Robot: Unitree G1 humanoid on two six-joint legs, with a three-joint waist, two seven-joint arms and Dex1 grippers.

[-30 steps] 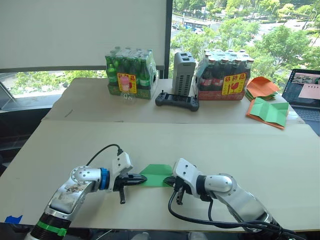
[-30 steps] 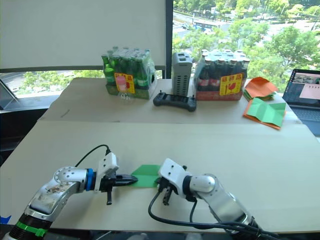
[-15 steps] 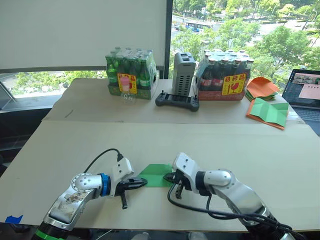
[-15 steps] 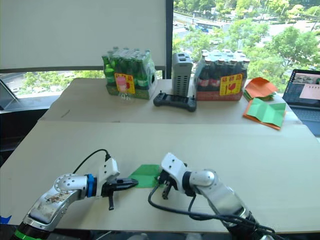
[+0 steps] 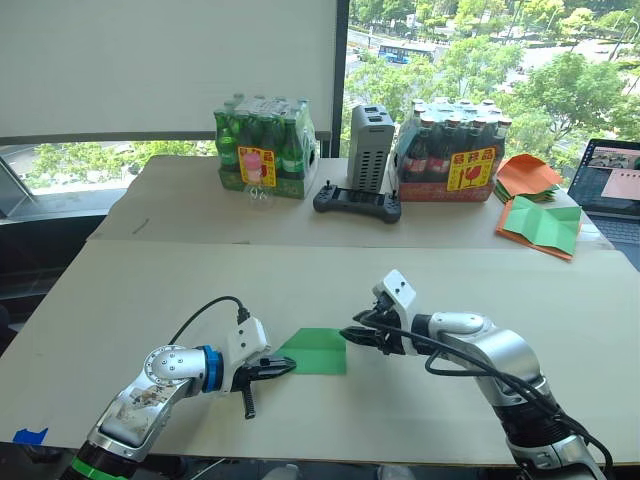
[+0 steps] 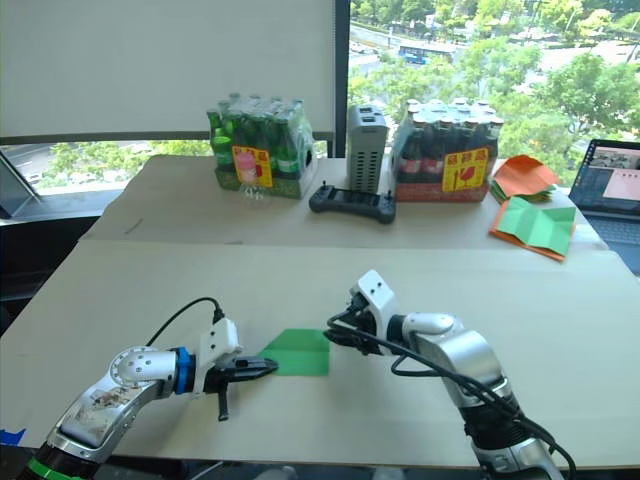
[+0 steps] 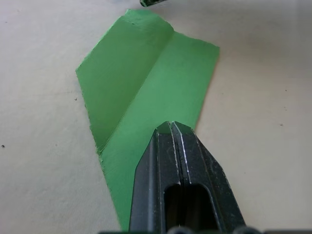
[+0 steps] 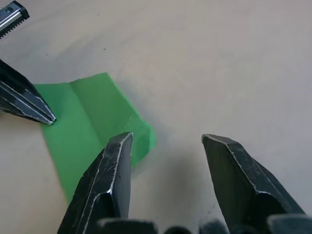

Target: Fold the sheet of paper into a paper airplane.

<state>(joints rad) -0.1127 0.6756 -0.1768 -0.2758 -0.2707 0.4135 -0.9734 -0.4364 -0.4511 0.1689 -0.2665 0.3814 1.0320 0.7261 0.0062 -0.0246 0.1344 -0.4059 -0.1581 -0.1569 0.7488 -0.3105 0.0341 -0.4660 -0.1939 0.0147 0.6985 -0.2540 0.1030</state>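
Your left gripper, closed, pins the paper; your right gripper is partly open. Bump the edge and it skids.

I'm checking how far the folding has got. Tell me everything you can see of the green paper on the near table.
The paper is thin and bright green, folded into a flat, roughly rectangular piece with slanted ends. One crease runs along its length, and one half lifts slightly along it. It lies on the near table, not yet an airplane. The left gripper, shut, presses its tip on the paper's left end. The right gripper, open, hangs just off the paper's right end, not touching it.
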